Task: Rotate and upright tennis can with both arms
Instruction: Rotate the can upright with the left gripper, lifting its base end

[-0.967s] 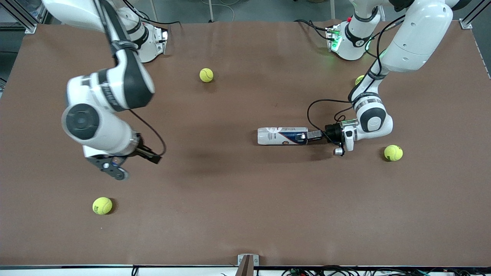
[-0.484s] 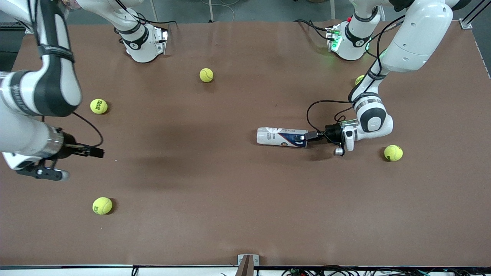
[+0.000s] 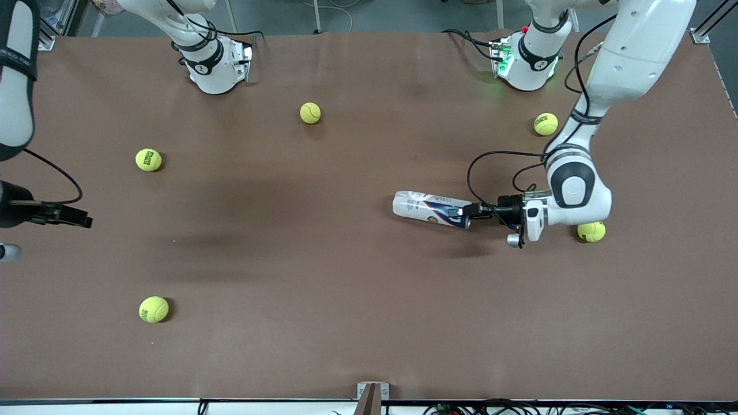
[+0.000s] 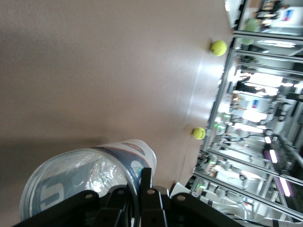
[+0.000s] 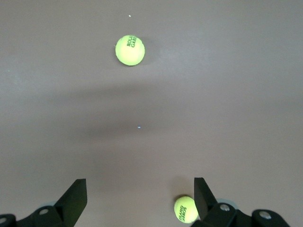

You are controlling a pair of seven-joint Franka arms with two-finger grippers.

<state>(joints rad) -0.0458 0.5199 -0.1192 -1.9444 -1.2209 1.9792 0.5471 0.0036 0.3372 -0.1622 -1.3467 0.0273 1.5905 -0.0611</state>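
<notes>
— Though it lies on its side, what does the tennis can [image 3: 429, 208] look like?

— It is a slim cylinder, clear plastic with a white and navy label and small red marks. One end points toward the right arm's end of the table, and that end sits slightly farther from the front camera than the gripped end. It is about mid-depth on the brown table [image 3: 346, 323], toward the left arm's end.

— What has hold of it?

— The left gripper [image 3: 468, 211] is clamped on the can's rim at the end nearest that arm. In the left wrist view one black finger [image 4: 146, 182] presses on the rim of the tennis can [image 4: 90, 177].

— Anything inside?

— Through the clear end that view shows crinkled, shiny film and the label's navy print; no ball is visible in it.

— And the other arm?

— The right gripper [image 5: 142, 201] hangs over the right arm's end of the table, its fingers spread wide and holding nothing. Its wrist view looks down on matte brown tabletop and two tennis balls.

— What else lies about?

— Five fuzzy yellow-green tennis balls. One ball [image 3: 591, 231] is just beside the left arm's wrist, another ball [image 3: 545, 124] lies near the left arm's base, a third ball [image 3: 310, 113] lies between the two bases, and a fourth ball [image 3: 149, 159] and a fifth ball [image 3: 154, 309] lie toward the right arm's end.
</notes>
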